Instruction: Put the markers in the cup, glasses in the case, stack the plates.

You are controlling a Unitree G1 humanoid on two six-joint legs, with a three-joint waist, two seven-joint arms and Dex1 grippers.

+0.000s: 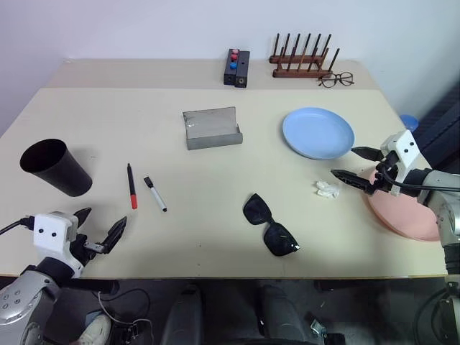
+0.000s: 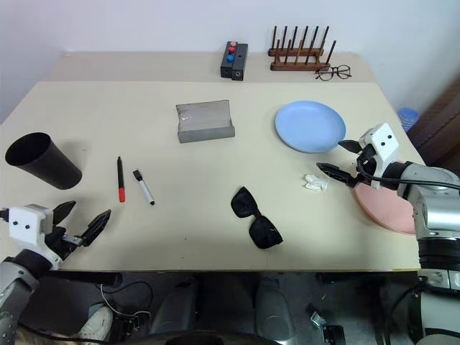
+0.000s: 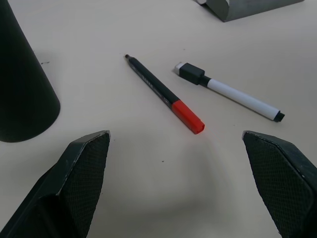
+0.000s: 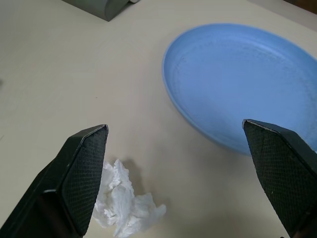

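Two markers lie side by side at the table's left front, a black one with a red section and a white-barrelled one. The black cup stands to their left. My left gripper hovers open just in front of the markers, nothing between its fingers. Black sunglasses lie near the front centre. The grey case sits open mid-table. A light blue plate rests to its right. My right gripper is open beside that plate's near-right rim, above the pink plate, which my arm partly hides.
A crumpled white tissue lies just left of the right gripper. At the back stand a black box with red and blue buttons, a wooden peg rack and wire-framed spectacles. The table's front edge runs close to my left hand.
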